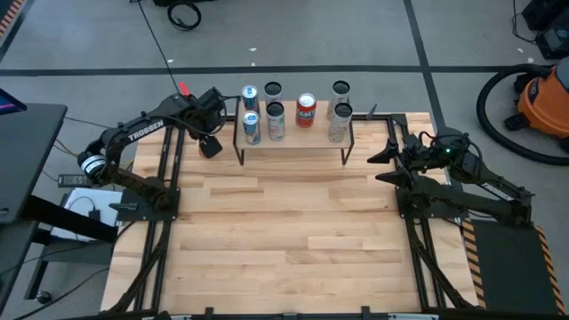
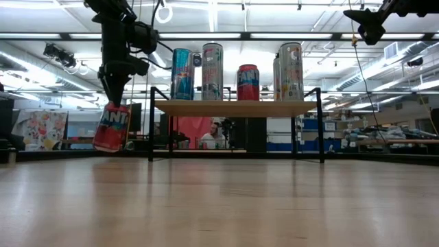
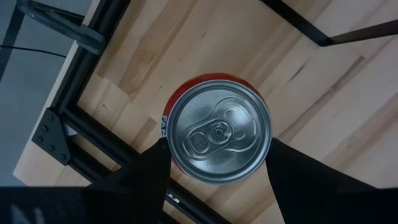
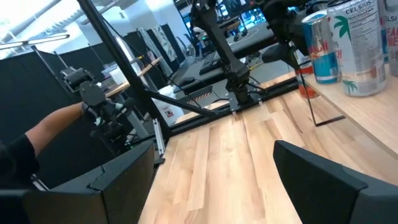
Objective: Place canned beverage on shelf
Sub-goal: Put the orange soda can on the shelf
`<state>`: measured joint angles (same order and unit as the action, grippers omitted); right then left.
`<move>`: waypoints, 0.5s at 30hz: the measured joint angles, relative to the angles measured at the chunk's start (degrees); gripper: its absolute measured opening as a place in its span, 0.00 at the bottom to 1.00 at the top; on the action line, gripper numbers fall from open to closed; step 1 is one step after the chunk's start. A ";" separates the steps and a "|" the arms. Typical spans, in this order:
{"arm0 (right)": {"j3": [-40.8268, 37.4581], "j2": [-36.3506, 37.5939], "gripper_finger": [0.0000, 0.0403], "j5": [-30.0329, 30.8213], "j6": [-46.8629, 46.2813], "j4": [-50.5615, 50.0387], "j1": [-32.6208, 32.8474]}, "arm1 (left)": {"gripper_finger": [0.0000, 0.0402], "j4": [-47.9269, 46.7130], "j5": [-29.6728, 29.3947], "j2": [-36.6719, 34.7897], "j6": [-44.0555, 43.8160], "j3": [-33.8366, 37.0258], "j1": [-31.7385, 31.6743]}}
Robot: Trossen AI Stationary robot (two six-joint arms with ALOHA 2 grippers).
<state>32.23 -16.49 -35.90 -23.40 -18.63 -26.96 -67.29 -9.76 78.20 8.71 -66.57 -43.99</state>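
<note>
Between left fingers [image 3: 292, 180]: red can [image 3: 219, 129].

A red can [image 2: 112, 128] with white lettering and a silver top; on the light-wood shelf [image 2: 236, 108], blue-and-silver, white patterned and red cans; an orange vacuum [image 1: 544, 102] far right.

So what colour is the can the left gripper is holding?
Red with white lettering, the can shows best in the low view.

"TROSSEN" runs along the left arm [image 1: 142, 131], and "CELSIUS" tops a white can [image 4: 364, 46] on the shelf [image 4: 385, 124]
</note>
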 joint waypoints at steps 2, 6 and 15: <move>0.00 0.00 0.84 0.00 -0.01 0.00 -0.01 | 0.60 0.00 -0.04 -0.01 -0.01 0.00 -0.02; 0.00 0.00 0.84 -0.22 -0.77 0.10 -0.02 | 0.60 0.00 -0.02 -0.01 0.00 0.00 -0.02; 0.00 0.00 0.84 -1.19 -3.00 0.17 0.00 | 0.60 0.35 -0.02 -0.01 0.43 0.00 -0.02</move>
<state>32.23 -16.49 -37.09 -26.40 -18.46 -26.96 -66.94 -9.78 78.19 9.14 -66.57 -44.01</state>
